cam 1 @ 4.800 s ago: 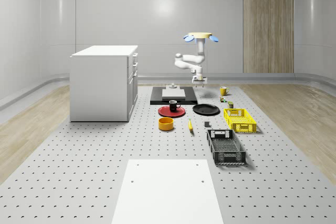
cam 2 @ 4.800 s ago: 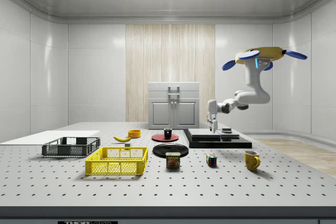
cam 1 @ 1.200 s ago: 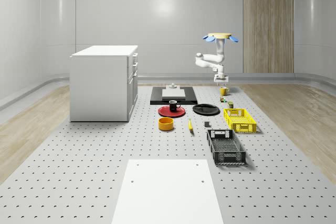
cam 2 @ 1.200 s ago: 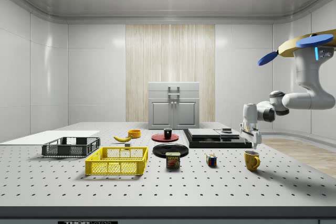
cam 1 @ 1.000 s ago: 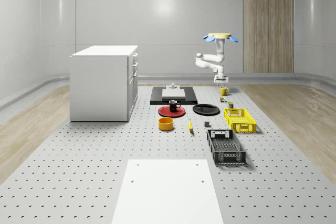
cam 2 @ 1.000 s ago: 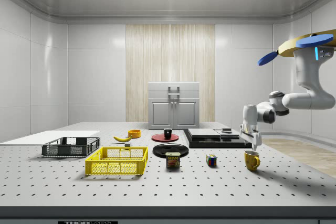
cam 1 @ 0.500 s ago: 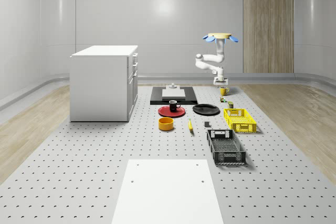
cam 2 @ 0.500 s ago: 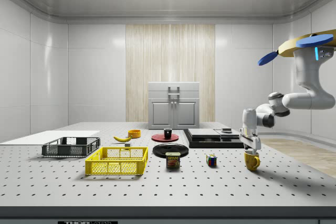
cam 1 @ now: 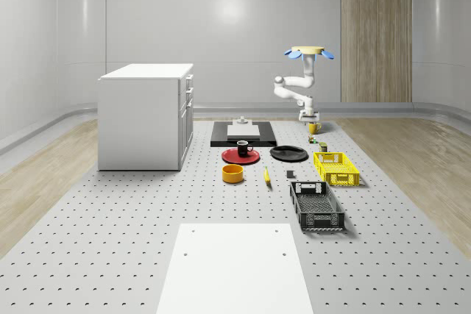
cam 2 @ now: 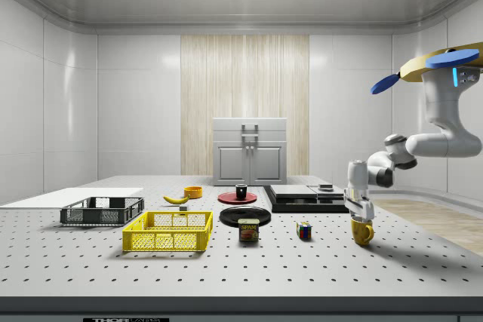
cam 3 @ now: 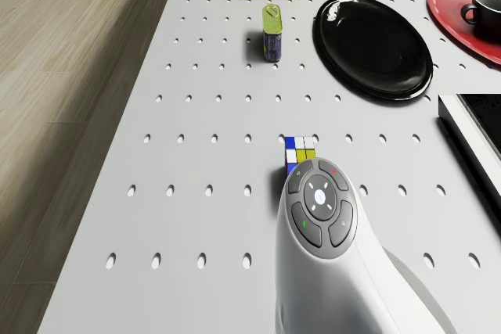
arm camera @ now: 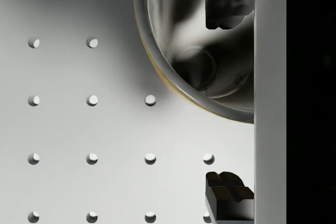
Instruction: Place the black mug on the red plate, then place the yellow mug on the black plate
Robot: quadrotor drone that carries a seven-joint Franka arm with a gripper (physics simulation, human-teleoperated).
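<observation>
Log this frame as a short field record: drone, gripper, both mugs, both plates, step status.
drone: hovers above the table's far corner, at the side view's right
gripper: lowered onto the yellow mug; in the wrist view one finger is inside the mug, the other outside its wall, open
yellow mug: upright on the table, not lifted
black mug: sits on the red plate
red plate: holds the black mug
black plate: bare, beside the red plate
step status: first placement done, second not yet
</observation>
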